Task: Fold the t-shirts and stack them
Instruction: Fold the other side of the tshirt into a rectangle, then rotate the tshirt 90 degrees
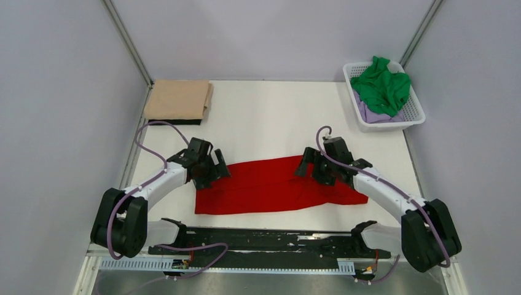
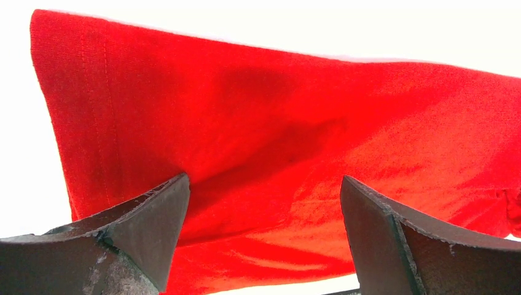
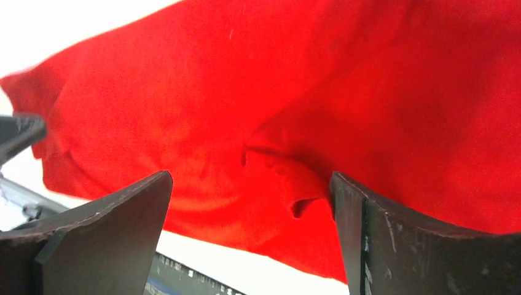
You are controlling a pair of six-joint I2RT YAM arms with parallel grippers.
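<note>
Left gripper (image 2: 264, 177) and right gripper (image 3: 250, 174) hung spread over the red t-shirt (image 1: 270, 184), empty; you likely needed matching pinches at both ends.

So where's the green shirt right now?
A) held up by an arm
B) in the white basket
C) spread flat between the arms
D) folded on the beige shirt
B: the green t-shirt lies crumpled in the white basket, on top of a lilac t-shirt.
</note>
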